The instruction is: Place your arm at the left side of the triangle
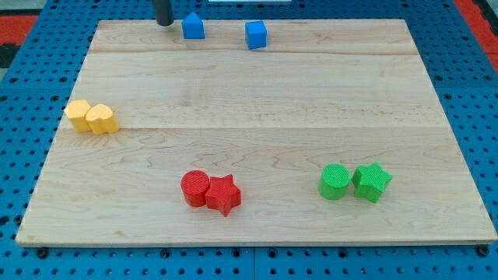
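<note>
My tip (164,23) stands at the view's top of the desk (257,93), just beside the left of the blue triangle block (193,26). A blue cube (256,35) is near on the right. The arm carries no gripper, only this rod.

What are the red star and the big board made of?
The red star looks like plastic, maybe 3D printed: solid colour, matte, with fine ridged lines on top. I can't be sure. The board looks like pale wood, smooth with a slight sheen: you can see grain streaks and long seams between planks. My tip is far off, just left of the blue triangle.
</note>
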Available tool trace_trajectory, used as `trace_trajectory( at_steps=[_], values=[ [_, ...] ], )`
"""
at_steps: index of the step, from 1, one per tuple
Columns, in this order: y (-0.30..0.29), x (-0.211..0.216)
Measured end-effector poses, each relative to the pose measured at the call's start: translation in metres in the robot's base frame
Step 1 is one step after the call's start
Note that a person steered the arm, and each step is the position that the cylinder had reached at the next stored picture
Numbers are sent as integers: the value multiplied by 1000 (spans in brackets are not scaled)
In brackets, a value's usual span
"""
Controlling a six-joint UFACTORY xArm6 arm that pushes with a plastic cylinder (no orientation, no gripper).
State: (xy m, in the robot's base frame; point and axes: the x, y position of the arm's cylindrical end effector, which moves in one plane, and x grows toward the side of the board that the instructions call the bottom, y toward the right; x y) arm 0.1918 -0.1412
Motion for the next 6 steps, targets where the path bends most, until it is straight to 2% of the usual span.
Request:
trace_trajectory(
  at_steps=[1, 2, 3, 4, 5, 6],
  values=[
    [53, 3],
    [96, 31],
    [41, 33],
    [-5, 62],
    [-5, 94],
    [-6, 95]
  ],
)
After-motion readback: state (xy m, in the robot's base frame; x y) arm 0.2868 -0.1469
